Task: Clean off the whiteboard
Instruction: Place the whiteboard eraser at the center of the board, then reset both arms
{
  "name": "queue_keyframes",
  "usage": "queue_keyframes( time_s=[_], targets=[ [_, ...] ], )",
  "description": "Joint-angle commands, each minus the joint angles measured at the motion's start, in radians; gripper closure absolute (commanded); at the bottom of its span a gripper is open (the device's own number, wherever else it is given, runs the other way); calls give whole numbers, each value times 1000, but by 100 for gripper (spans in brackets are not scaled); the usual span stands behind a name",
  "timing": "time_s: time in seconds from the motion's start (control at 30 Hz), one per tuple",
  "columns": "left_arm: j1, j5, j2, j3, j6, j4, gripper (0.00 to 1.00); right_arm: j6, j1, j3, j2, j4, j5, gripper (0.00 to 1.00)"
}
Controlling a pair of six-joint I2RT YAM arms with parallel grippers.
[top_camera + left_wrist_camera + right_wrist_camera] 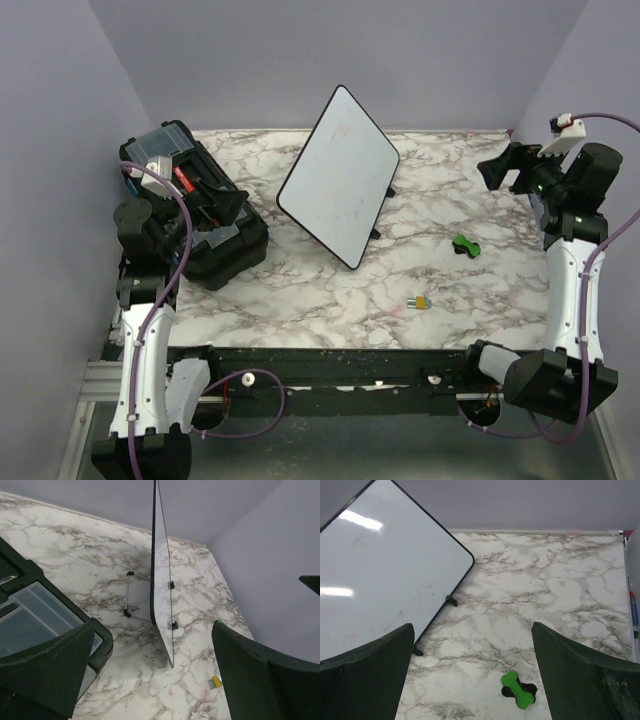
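Hazard: toppling of the whiteboard (338, 175), which stands tilted on small feet on the counter (300, 300), ahead and left of the right jaws and straight ahead of the left jaws. Both sets are spread wide and hold nothing. A hard push would likely tip it. The green eraser (518, 690) lies below the right jaws; a skewed descent may knock it away.
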Motion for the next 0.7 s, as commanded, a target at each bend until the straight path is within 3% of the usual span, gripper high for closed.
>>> queue_keyframes(
  time_s=[0.0, 0.13, 0.3, 0.47, 0.67],
  targets=[
    [7, -123, -67, 51, 114, -156, 1, 83, 1, 10, -73, -6, -42, 0],
    [6, -136, -99, 27, 129, -158, 1, 229, 1, -14, -97, 17, 121, 0],
    [7, -127, -110, 30, 142, -179, 1, 239, 1, -72, -163, 32, 245, 0],
    [7, -133, -132, 7, 160, -166, 1, 220, 1, -123, -189, 44, 245, 0],
    [6, -178, -201, -119, 202, -80, 1, 190, 1, -263, -188, 169, 95, 0]
  ],
)
